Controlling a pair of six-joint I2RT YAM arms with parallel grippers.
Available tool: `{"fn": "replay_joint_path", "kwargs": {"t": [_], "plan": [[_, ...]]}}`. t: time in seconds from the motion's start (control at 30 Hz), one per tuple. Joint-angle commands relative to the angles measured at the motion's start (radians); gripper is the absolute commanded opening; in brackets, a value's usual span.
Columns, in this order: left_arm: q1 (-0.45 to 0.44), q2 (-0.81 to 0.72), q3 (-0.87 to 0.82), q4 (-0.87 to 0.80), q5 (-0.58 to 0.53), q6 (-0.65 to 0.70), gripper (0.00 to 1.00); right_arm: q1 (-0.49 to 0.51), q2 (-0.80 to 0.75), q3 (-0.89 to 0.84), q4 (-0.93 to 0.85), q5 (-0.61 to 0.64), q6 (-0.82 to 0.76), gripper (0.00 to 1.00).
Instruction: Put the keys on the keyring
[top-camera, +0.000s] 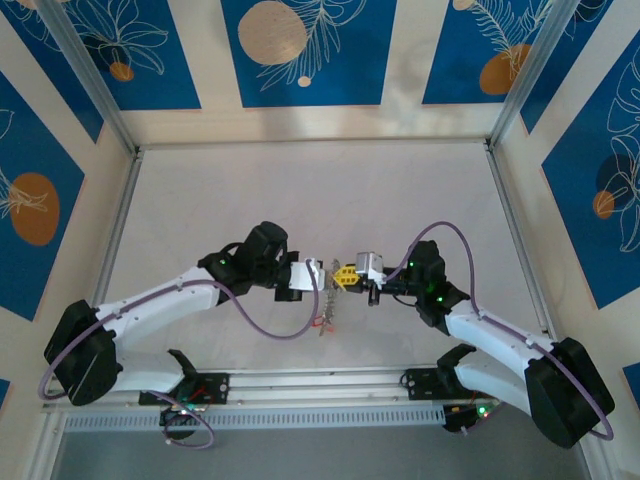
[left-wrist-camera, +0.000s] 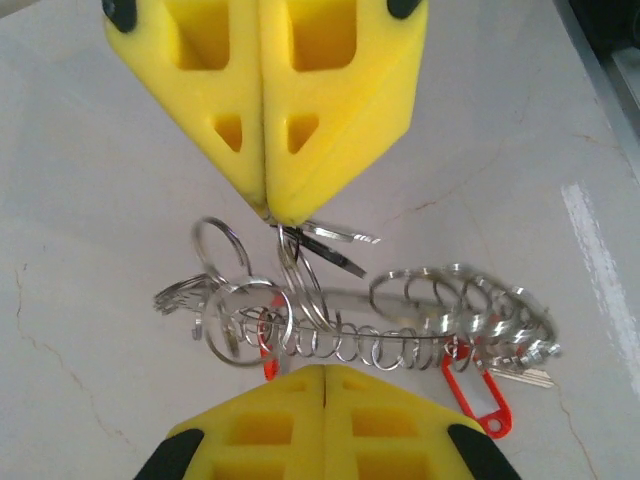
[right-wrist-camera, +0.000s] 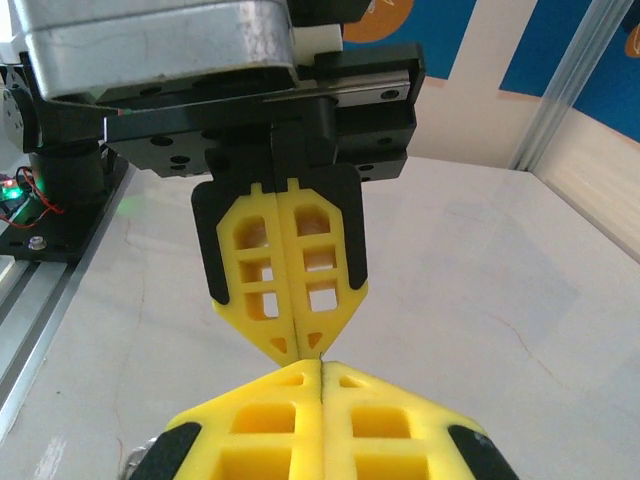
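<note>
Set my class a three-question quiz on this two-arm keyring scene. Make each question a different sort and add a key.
1. True or false: in the left wrist view, the right gripper is wide open.
2. Where is the red key tag?
A) pinched in the right gripper
B) at one end of the keyring, beside the left gripper
C) clamped between the left gripper's tips
3. Fill in: the right gripper's tips pinch a silver ____ of the keyring.

Key:
1. False. Its fingers are shut.
2. B
3. ring
</note>
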Motion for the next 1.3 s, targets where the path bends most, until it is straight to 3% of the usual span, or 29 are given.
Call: {"fn": "replay_joint_path", "kwargs": {"t": [0.0, 0.13, 0.37, 0.57, 1.07, 1.2, 1.27], "plan": [[0.009, -0.03, -0.008, 0.028, 0.052, -0.028, 0.0, 0.001, 0.0, -0.001, 0.009, -0.02, 0.004, 0.0], [0.008, -0.026, 0.0, 0.022, 0.094, -0.042, 0.0, 0.001, 0.008, -0.01, 0.02, -0.008, 0.007, 0.0], [0.008, 0.022, 0.015, 0.001, 0.078, -0.061, 0.23, -0.002, 0.015, -0.015, 0.022, -0.006, 0.002, 0.0], [0.008, 0.055, 0.034, 0.029, 0.115, -0.117, 0.28, -0.002, 0.012, -0.013, 0.025, -0.005, 0.005, 0.0], [0.008, 0.098, 0.034, 0.114, 0.179, -0.225, 0.28, -0.002, 0.009, -0.012, 0.031, -0.001, 0.007, 0.0], [0.008, 0.105, 0.039, 0.122, 0.156, -0.231, 0.22, 0.0, 0.005, -0.01, 0.032, -0.005, 0.008, 0.0], [0.007, 0.106, 0.039, 0.125, 0.145, -0.228, 0.14, 0.0, 0.002, -0.011, 0.03, -0.005, 0.009, 0.0]]}}
